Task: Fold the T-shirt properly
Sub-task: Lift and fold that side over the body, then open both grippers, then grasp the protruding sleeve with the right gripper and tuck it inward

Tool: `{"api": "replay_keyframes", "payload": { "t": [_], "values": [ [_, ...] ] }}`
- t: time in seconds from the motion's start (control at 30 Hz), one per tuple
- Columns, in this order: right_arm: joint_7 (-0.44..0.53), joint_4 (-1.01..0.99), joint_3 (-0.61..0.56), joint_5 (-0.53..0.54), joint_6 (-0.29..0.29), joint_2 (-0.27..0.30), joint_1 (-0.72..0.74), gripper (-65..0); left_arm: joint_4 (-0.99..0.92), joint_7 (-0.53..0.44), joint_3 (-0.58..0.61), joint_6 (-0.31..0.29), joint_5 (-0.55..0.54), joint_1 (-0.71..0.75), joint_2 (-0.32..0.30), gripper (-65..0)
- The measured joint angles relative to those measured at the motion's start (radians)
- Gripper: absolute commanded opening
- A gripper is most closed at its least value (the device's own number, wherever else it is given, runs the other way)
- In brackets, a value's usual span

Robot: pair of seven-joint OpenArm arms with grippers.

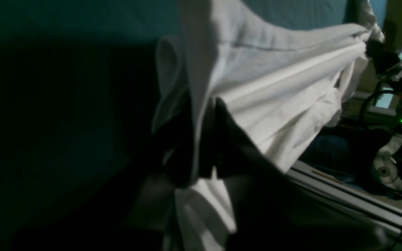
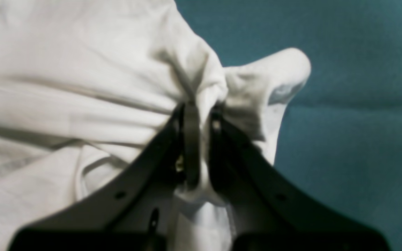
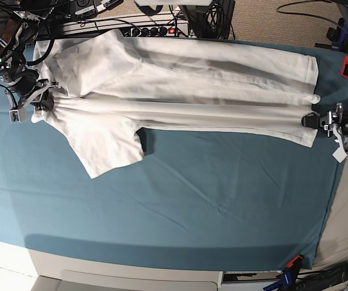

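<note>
At the left of the base view the right gripper has its jaws clenched on a bunched pinch of the T-shirt near the shoulder end, and its wrist view shows white cloth gathered tight between the two dark fingers. The shirt runs lengthwise across the far half of the counter, which is covered by a teal cloth, and it is stretched between the two arms, with one sleeve lying flat toward the near side. At the right, the left gripper meets the hem end; its wrist view suggests cloth pinched there too, with the jaws closed on it. The step in hand seems to be a lengthwise fold, both ends held. The next move likely calls for both grippers to open and let go of the shirt. The fabric looks soft, with long tension wrinkles.
</note>
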Motion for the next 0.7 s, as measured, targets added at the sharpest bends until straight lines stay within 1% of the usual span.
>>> {"api": "replay_keyframes", "payload": {
  "t": [0.17, 0.23, 0.27, 0.3, 0.33, 0.37, 0.4, 0.5, 0.6, 0.67, 0.7],
  "values": [
    [0.0, 0.0, 0.0, 0.0, -0.003, 0.0, 0.0, -65.0, 0.0, -0.003, 0.0, 0.0, -0.005, 0.004, 0.0, -65.0],
    [-0.004, 0.0, 0.0, -0.001, -0.004, 0.0, 0.0, -65.0, 0.0, -0.003, 0.0, 0.0, -0.005, 0.004, 0.0, -53.8],
    [-0.01, 0.0, 0.0, -0.002, -0.005, 0.0, 0.0, -59.1, 0.0, 0.002, 0.0, -0.006, -0.016, 0.003, -0.003, -47.7],
    [-0.015, 0.0, 0.0, -0.006, -0.013, 0.0, 0.0, -51.8, 0.0, 0.0, 0.0, -0.007, -0.019, 0.002, -0.008, -42.9],
    [-0.019, 0.0, 0.002, -0.011, -0.024, 0.0, 0.0, -45.5, 0.003, -0.003, -0.002, -0.006, -0.015, 0.001, -0.016, -40.3],
    [-0.024, 0.0, 0.01, -0.01, -0.024, 0.001, 0.0, -41.9, 0.01, -0.005, -0.002, -0.006, -0.011, 0.002, -0.026, -39.9],
    [-0.029, 0.008, 0.019, -0.003, -0.027, 0.002, -0.001, -41.4, 0.018, -0.006, -0.002, -0.006, 0.008, 0.002, -0.034, -40.0],
    [-0.039, 0.072, 0.071, 0.044, -0.028, 0.002, -0.003, -41.4, 0.068, 0.002, 0.001, -0.002, 0.043, 0.011, -0.071, -40.0],
    [-0.017, 0.167, 0.149, 0.116, -0.035, 0.006, 0.005, -41.4, 0.145, 0.005, 0.004, -0.002, 0.044, 0.009, -0.127, -40.0],
    [-0.021, 0.196, 0.17, 0.12, -0.035, 0.008, 0.039, -41.4, 0.198, 0.001, 0.003, -0.003, 0.043, 0.004, -0.154, -40.0],
    [-0.025, 0.192, 0.17, 0.121, -0.056, 0.005, 0.062, -41.4, 0.22, 0.001, 0.003, -0.003, 0.041, 0.004, -0.158, -40.0]
  ]
}}
